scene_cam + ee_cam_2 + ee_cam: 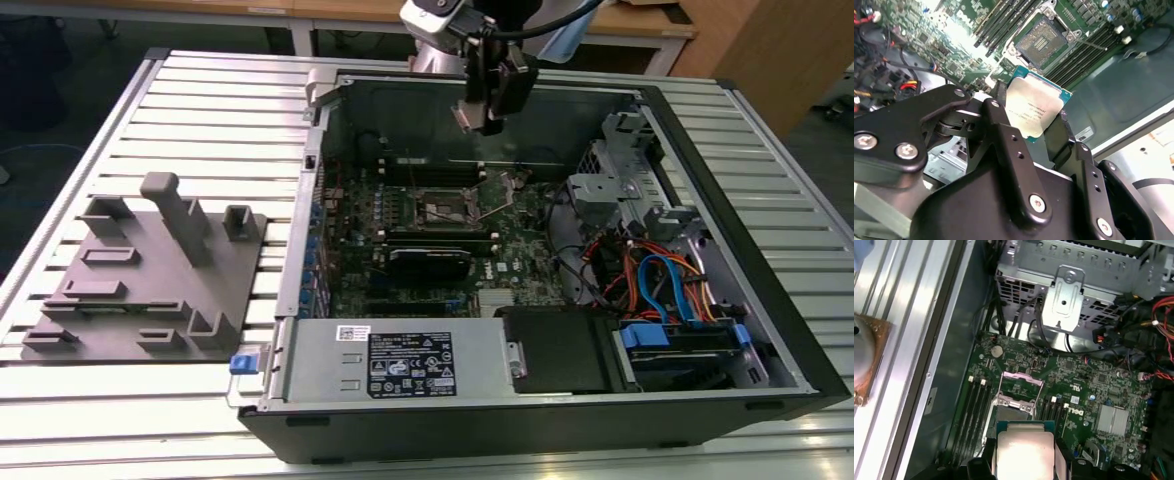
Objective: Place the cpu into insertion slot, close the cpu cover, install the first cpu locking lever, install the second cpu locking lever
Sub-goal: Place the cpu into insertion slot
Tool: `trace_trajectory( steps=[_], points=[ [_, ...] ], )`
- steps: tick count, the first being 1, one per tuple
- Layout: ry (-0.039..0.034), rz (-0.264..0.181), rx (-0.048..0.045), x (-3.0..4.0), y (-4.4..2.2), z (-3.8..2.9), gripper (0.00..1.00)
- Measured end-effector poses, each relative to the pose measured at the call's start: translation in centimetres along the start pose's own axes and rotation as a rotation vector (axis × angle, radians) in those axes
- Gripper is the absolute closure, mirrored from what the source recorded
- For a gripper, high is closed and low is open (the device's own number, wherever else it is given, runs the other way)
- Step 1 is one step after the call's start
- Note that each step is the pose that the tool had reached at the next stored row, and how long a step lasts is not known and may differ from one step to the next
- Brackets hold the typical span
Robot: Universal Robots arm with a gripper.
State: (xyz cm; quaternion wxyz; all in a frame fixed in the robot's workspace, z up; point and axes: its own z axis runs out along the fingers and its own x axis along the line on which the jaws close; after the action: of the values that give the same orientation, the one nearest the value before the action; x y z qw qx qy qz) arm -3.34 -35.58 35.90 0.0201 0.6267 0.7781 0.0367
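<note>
Because the cpu (1036,107) must go down flat, the gripper (1030,125) clamps it by two opposite edges, metal top toward the wrist, well above the insertion slot (1046,42). The cpu cover (1021,382) appears swung up, baring the socket on the green motherboard (1089,385) inside the open computer case (400,440).
</note>
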Motion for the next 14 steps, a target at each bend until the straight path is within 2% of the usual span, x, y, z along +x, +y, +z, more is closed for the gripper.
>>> trace_trajectory(
  steps=[2,7,12,14],
  points=[
    [-0.0016,0.019,-0.0002,0.01,0.0,0.07,0.46],
    [-0.0026,0.028,0.0005,0.04,-0.04,0.56,0.46],
    [-0.0091,0.106,-0.0003,0.04,-0.07,1.06,0.46],
    [-0.0099,0.12,0.0018,0.08,-0.08,1.23,0.46]
  ],
)
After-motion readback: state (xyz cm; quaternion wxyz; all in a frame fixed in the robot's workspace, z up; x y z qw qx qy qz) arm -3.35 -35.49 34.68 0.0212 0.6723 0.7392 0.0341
